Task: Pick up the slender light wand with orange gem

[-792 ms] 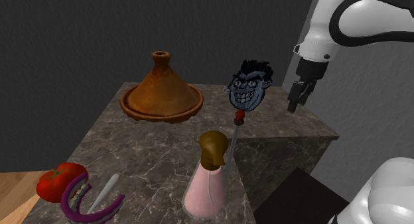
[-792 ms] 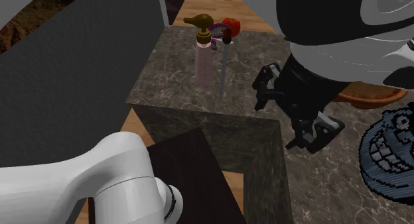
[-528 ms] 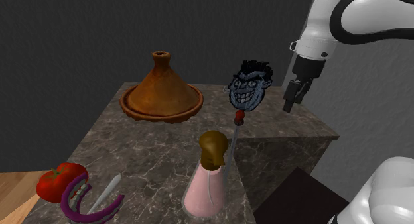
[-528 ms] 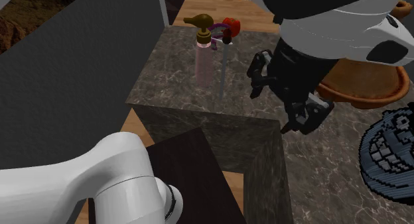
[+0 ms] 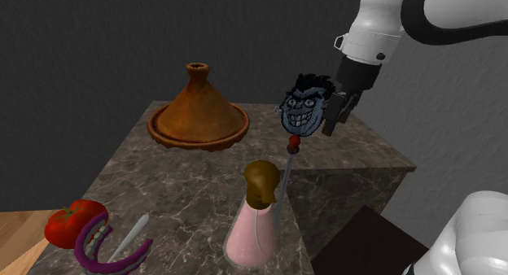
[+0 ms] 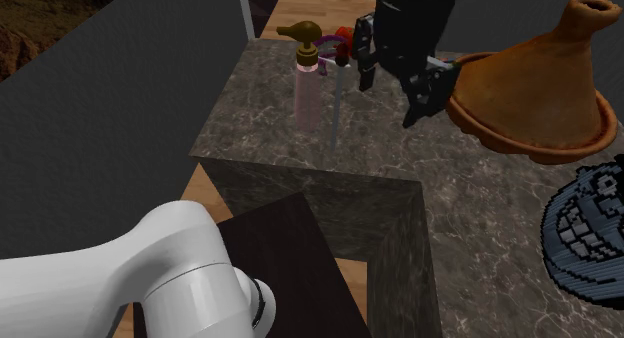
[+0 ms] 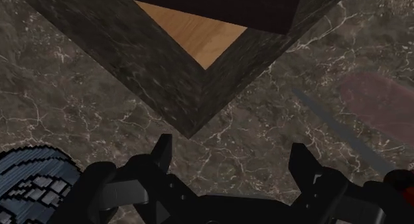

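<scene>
Gripper (image 5: 332, 119) is open, fingers apart with nothing between them, hanging above the dark marble counter (image 5: 187, 184) close to the grinning mask head (image 5: 305, 105). The wand (image 5: 289, 163) is a thin pale shaft just beside the pink pump bottle (image 5: 252, 233), with its orange-red gem (image 5: 294, 142) at the end nearer the mask. In the wrist view the gem (image 7: 402, 179) sits outside one finger, so it isn't lined up yet. The wand looks upright or leaning on the bottle, can't tell which.

Risks:
- Closing now grabs air.
- A descent on the bottle side clips the bottle and tips both.
- The shaft is thin, so an off-centre pinch could roll it out or knock it over.
</scene>
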